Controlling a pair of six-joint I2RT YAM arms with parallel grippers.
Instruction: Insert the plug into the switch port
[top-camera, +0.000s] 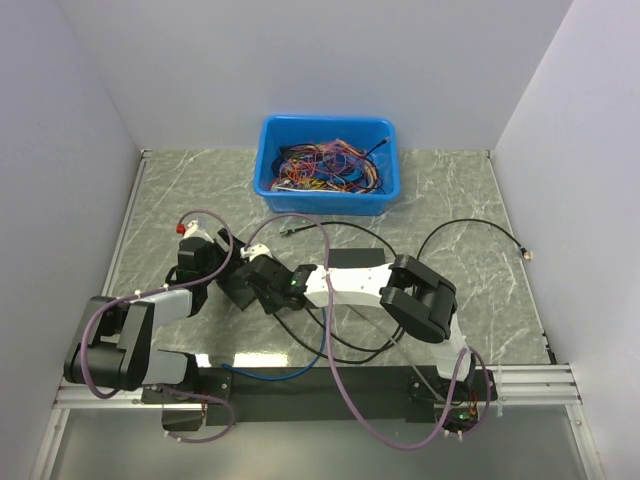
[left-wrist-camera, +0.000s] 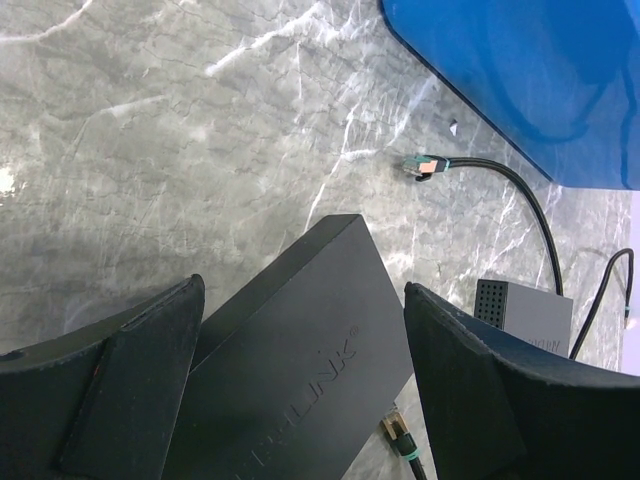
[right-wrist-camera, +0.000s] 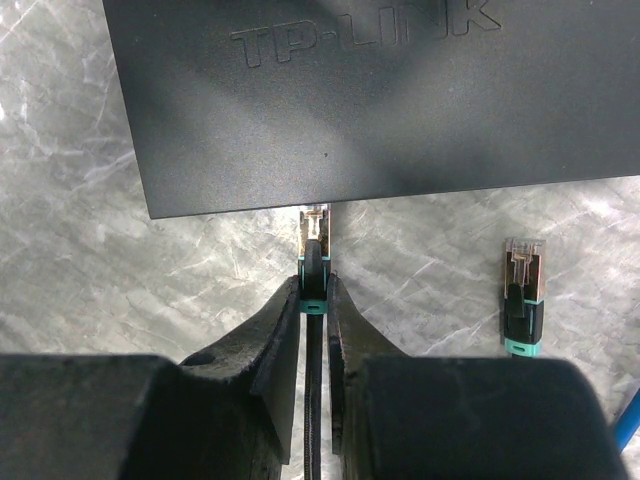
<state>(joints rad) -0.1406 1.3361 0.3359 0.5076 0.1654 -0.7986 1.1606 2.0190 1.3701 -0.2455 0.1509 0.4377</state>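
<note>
A grey marbled table (top-camera: 450, 200), walled in white, carries a blue bin (top-camera: 327, 165) of wires at the far side, and the switch (right-wrist-camera: 380, 100) is held at a tilt left of the middle. We see the right gripper (right-wrist-camera: 313, 297) pinched nearly closed on the plug (right-wrist-camera: 315, 225) just behind its clear head. The cable trails back between the fingers, so the head points square at the switch's long edge. Its tip meets that edge (the port faces away from us, so we cannot tell whether it has entered). The left gripper (left-wrist-camera: 303, 300) stands wide, gripping the switch across its width, likely to brace it against the push. A spare plug (right-wrist-camera: 523, 290) lies beside.
</note>
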